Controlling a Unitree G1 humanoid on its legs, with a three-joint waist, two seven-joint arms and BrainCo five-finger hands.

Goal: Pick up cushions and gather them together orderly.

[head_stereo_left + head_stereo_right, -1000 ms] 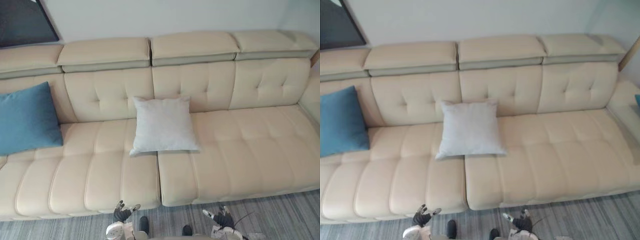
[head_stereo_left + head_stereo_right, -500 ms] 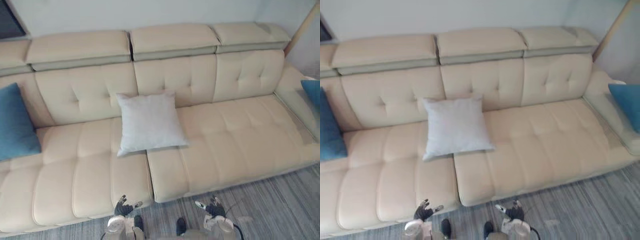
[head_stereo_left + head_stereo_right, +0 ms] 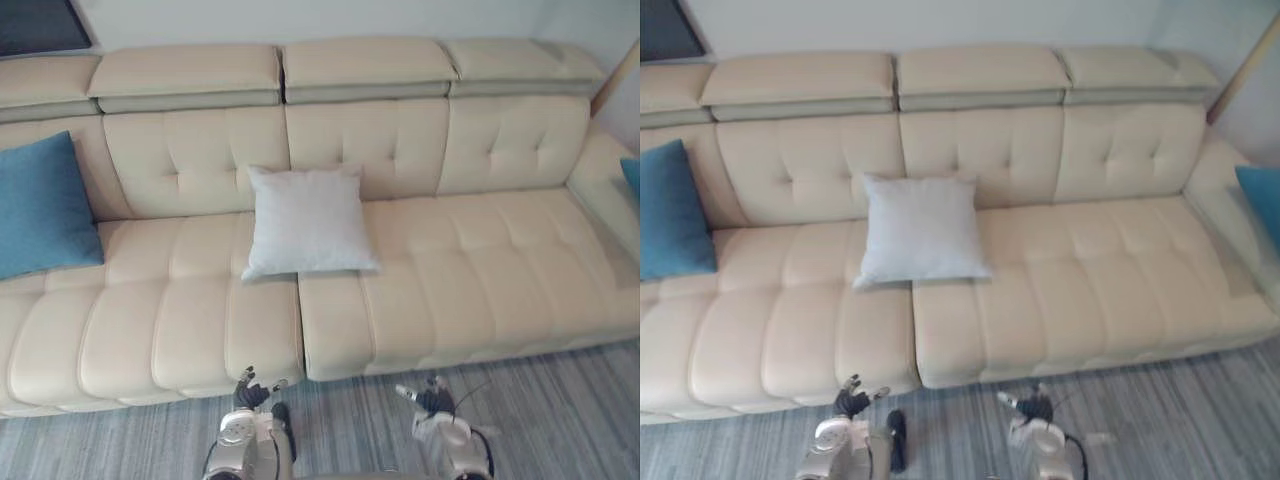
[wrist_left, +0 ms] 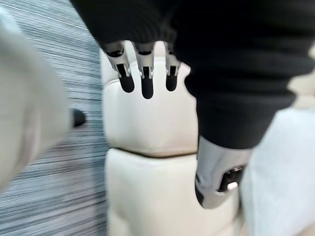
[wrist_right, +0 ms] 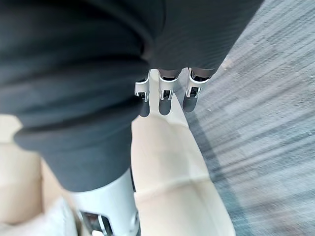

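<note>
A pale grey cushion point(image 3: 308, 222) leans against the backrest at the middle of a cream sofa point(image 3: 470, 280). A blue cushion point(image 3: 40, 205) rests at the sofa's left end, and part of another blue cushion point(image 3: 1262, 200) lies on the right armrest. Both hands hang low in front of the sofa's front edge, above the carpet. My left hand point(image 3: 250, 392) is open, its fingers point(image 4: 142, 73) straight and holding nothing. My right hand point(image 3: 428, 398) is open too, with its fingers point(image 5: 167, 93) relaxed and nothing in them. Both hands are well short of the cushions.
Grey striped carpet point(image 3: 560, 420) runs along the front of the sofa. A dark framed picture point(image 3: 40, 25) hangs on the wall at the upper left. A slanted wooden pole point(image 3: 1240, 70) stands past the sofa's right end.
The camera swung right and then back left, so the whole scene shifted. The cushions stay where they were, and both hands stay low and open.
</note>
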